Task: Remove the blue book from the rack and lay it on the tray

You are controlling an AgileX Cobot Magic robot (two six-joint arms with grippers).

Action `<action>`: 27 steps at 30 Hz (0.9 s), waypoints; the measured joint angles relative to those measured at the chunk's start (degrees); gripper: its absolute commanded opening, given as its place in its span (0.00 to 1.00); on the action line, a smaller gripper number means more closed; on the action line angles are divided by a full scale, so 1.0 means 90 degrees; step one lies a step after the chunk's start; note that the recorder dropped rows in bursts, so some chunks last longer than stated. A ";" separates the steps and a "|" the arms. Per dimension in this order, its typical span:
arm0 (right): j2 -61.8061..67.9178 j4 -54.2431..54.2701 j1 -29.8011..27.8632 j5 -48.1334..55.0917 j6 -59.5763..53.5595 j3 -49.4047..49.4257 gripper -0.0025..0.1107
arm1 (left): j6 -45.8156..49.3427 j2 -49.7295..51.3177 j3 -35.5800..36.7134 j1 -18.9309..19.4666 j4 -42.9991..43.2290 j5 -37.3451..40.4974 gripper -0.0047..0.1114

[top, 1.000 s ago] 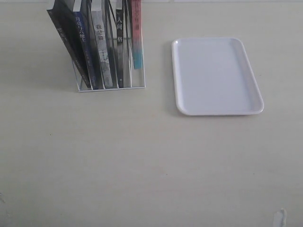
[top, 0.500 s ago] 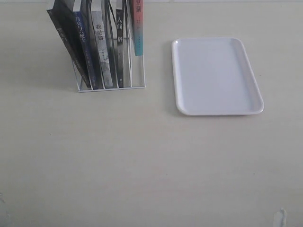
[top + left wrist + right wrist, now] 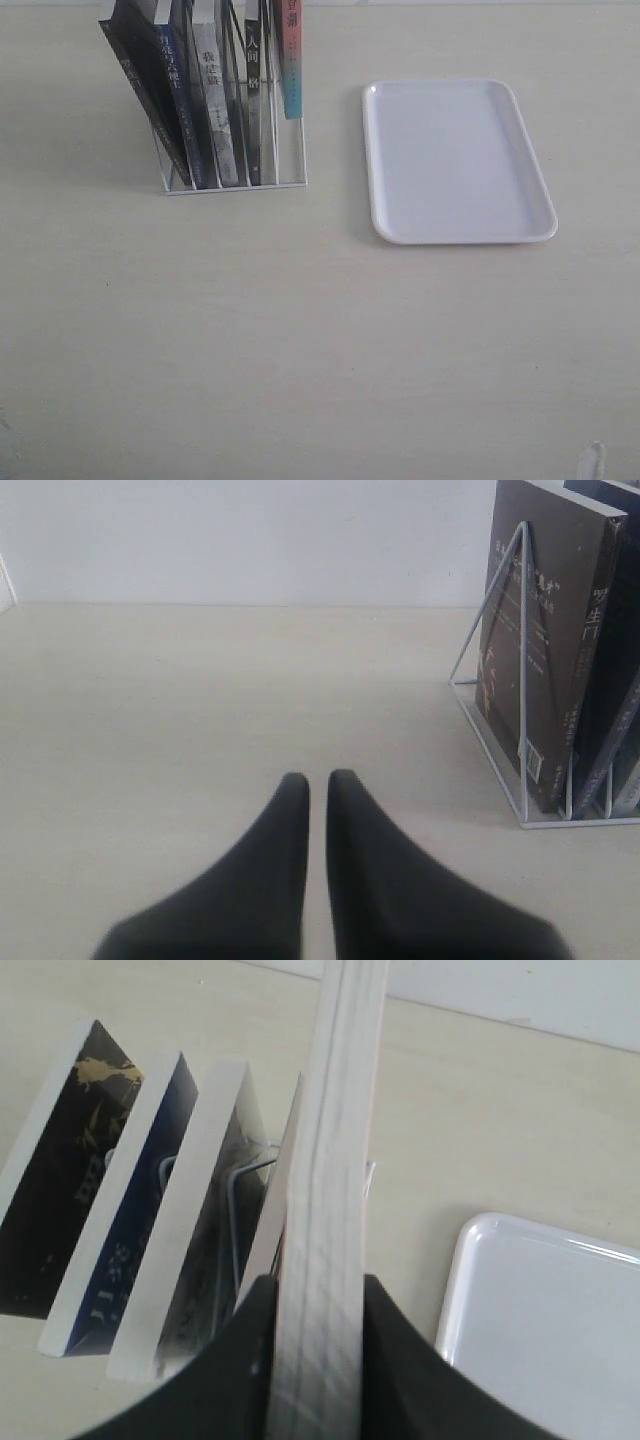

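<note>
Though partway apart, right claw (image 3: 317,1285) tight around pink-and-teal book (image 3: 340,1080)

chinese spine lettering; the black-spined book (image 3: 253,110) reads 人间.

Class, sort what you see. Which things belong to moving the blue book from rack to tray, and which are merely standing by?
Job: blue book, rack, tray, right gripper.
Standing by: leftmost black book, grey-spined book, thin dark book, pink-and-teal-spined book (yet the right gripper clamps this one), left gripper, table.
</note>
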 measured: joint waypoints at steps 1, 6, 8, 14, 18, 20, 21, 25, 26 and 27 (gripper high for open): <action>0.0000 0.0013 0.0000 0.0000 0.0000 0.0000 0.02 | 0.0000 0.0000 0.0000 0.0000 0.0000 0.0000 0.09; 0.0179 0.0036 0.0000 0.0037 0.0000 0.0000 0.02 | 0.0000 0.0000 0.0000 0.0000 0.0000 0.0000 0.09; 0.0373 0.0047 0.0000 0.0050 -0.0037 0.0000 0.02 | 0.0000 0.0000 0.0000 0.0000 0.0000 0.0000 0.09; 0.0703 -0.0032 0.0026 -0.0240 -0.0115 0.0000 0.02 | 0.0000 0.0000 0.0000 0.0000 0.0000 0.0000 0.09; 0.0703 -0.0329 0.0094 -0.0636 -0.0080 0.0000 0.02 | 0.0000 0.0000 0.0000 0.0000 0.0000 0.0000 0.09; 0.0703 -0.0415 0.0096 -0.0743 -0.0014 0.0000 0.02 | 0.0000 0.0000 0.0000 0.0000 0.0000 0.0000 0.09; 0.0703 -0.0462 0.0108 -0.0754 0.0034 0.0000 0.02 | 0.0000 0.0000 0.0000 0.0000 0.0000 0.0000 0.09; 0.0812 -0.0631 0.0123 -0.0813 0.0222 0.0000 0.02 | 0.0000 0.0000 0.0000 0.0000 0.0000 0.0000 0.09; 0.0864 -0.0646 0.0123 -0.0813 0.0231 0.0000 0.02 | 0.0000 0.0000 0.0000 0.0000 0.0000 0.0000 0.09; 0.0923 -0.0663 0.0123 -0.0823 0.0243 0.0000 0.02 | 0.0000 0.0000 0.0000 0.0000 0.0000 0.0000 0.09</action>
